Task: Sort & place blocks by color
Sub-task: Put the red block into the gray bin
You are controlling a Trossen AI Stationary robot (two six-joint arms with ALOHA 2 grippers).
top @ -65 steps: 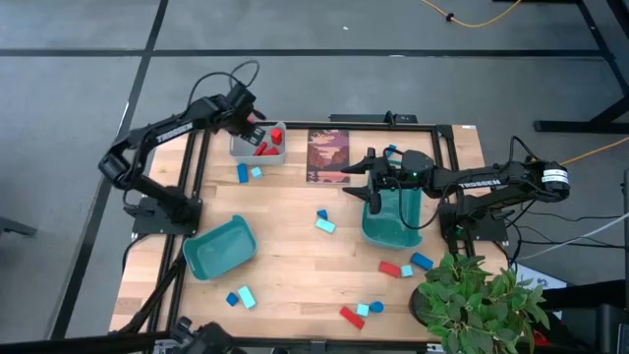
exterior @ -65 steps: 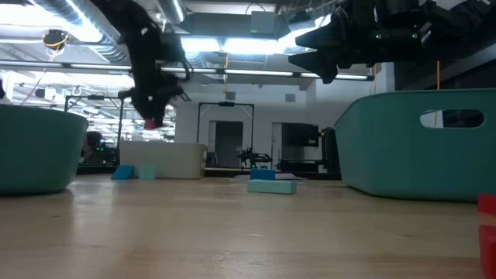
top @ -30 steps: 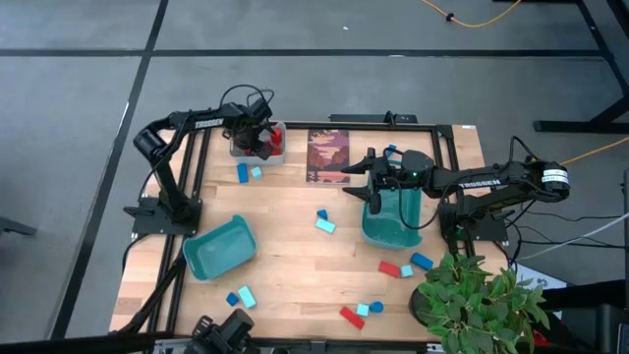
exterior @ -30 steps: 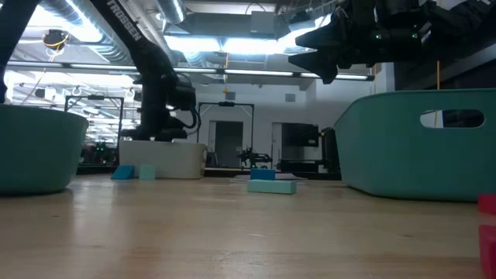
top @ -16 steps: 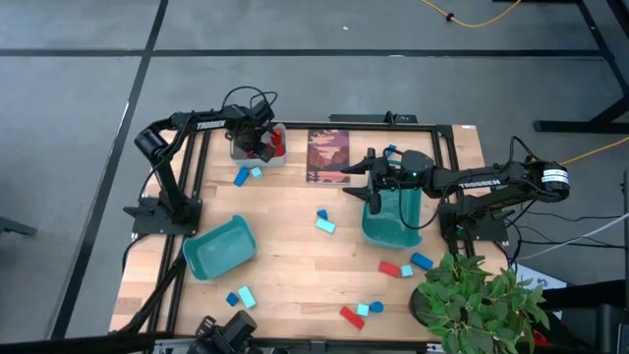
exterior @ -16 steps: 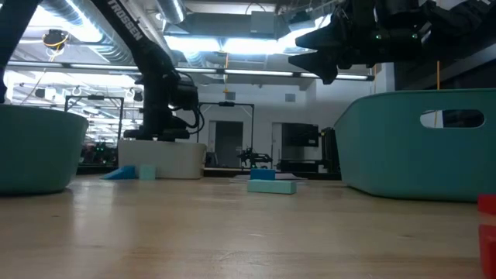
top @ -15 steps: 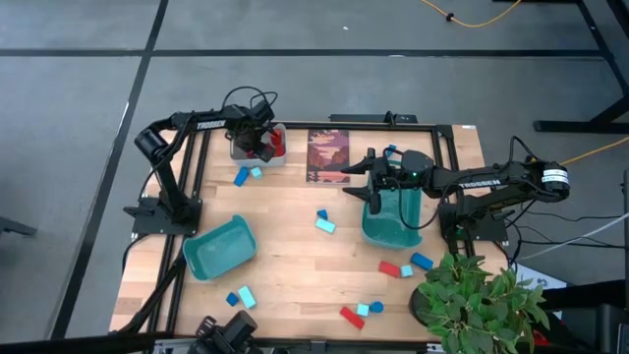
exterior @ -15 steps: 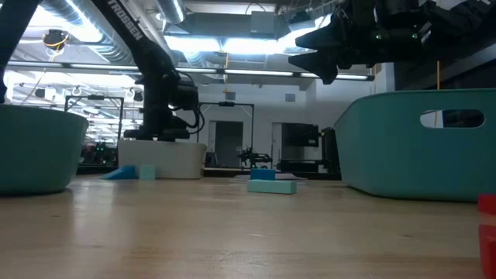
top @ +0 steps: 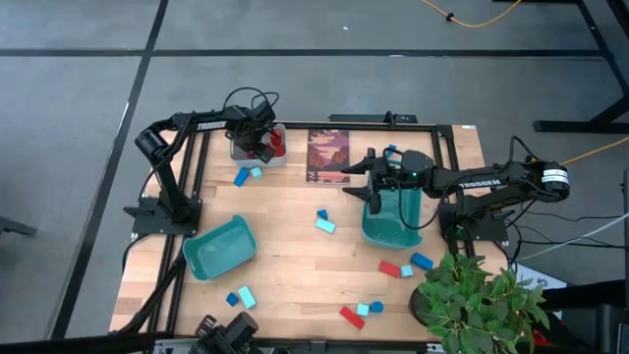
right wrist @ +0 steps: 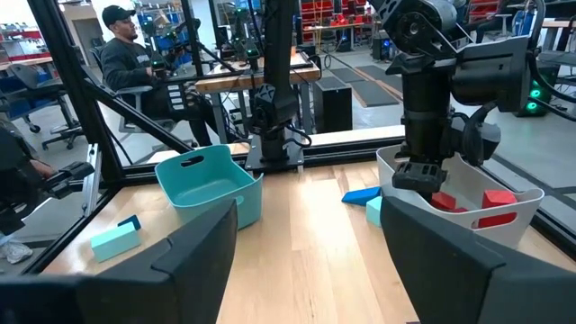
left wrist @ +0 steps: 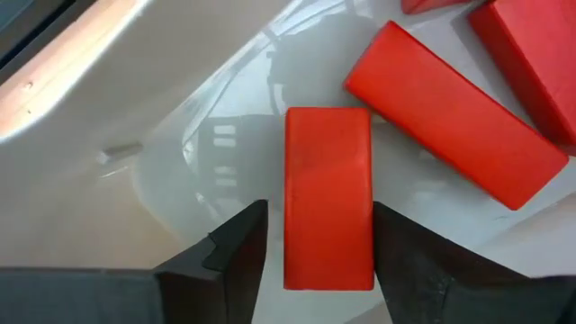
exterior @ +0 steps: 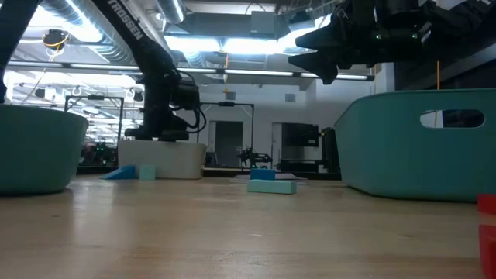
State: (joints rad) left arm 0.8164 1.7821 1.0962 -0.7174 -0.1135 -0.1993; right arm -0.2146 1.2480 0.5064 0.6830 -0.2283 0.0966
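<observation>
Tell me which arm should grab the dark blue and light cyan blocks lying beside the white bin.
Left. Its end effector is down in the white plastic bin, right beside that blue and cyan block pair. The right end effector hovers over the teal plastic bin.

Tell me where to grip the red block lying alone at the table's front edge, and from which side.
Grip the red block across its two long faces, near mid-length, coming straight down from above. It lies flat and angled on the table, with a cyan block close by one end, so keep the fingers off that end.
</observation>
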